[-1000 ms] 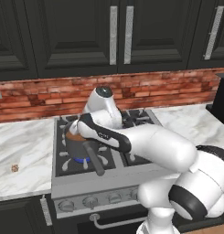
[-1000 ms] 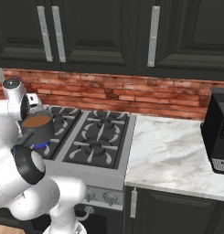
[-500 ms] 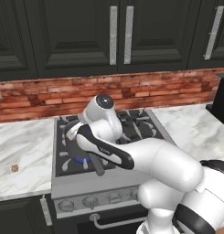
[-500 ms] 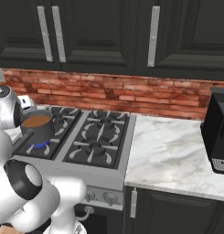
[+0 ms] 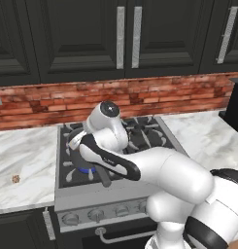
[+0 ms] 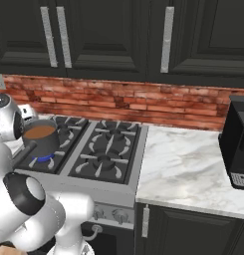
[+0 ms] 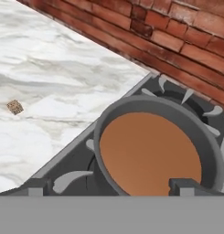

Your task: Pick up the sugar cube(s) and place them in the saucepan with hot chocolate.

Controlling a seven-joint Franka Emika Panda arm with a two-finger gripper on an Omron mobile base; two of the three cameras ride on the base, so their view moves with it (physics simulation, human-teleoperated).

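The saucepan [image 7: 159, 146] sits on the front-left burner of the stove [image 6: 103, 159], filled with smooth orange-brown liquid. In the right base view the saucepan [image 6: 41, 139] stands over a blue flame, just at 3 o'clock of the white arm's wrist. In the left base view the arm covers most of the pan; only a bit of its rim [image 5: 74, 137] and the dark handle [image 5: 102, 176], pointing toward 5 o'clock, show.

The end effector [image 7: 109, 188] hangs above the near rim of the pan, its two dark fingertips [image 7: 184, 186] spread wide apart with nothing between them.

One brownish speckled sugar cube [image 7: 14, 107] lies alone on the marble table [image 7: 54, 82], well apart from the pan, at about 9 o'clock of it in the hand view. In the left base view the same sugar cube [image 5: 15, 179] rests on the table at 9 o'clock of the stove, well clear of its edge. A red brick wall [image 5: 140, 97] runs behind the table, and a black appliance [image 6: 237, 142] stands on the far right stretch.
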